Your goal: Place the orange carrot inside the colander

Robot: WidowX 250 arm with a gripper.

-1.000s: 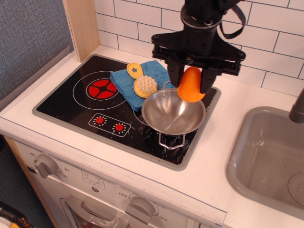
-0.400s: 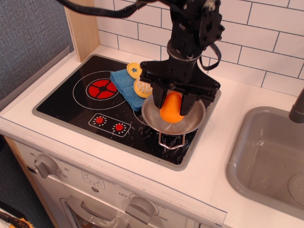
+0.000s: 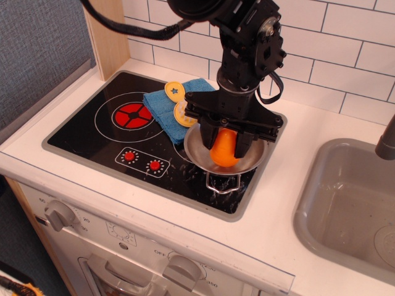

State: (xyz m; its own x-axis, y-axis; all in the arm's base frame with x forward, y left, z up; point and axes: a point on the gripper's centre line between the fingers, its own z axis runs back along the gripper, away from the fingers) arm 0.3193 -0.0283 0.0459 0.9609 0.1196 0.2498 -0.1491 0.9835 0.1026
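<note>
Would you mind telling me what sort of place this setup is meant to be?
Most likely a toy play kitchen: a printed stovetop with red burners, oven knobs below, and a grey sink beside white tiles.

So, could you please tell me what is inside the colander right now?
The orange carrot sits low in the colander, between the gripper fingers. The gripper hides most of the bowl's floor, so contact underneath cannot be seen.

The scene is lit brightly and evenly from above. Soft white glare is seen on the glossy black cooktop and the colander rim. Faint shadows are cast beneath the arm. Focus is sharp throughout, with little edge distortion.
</note>
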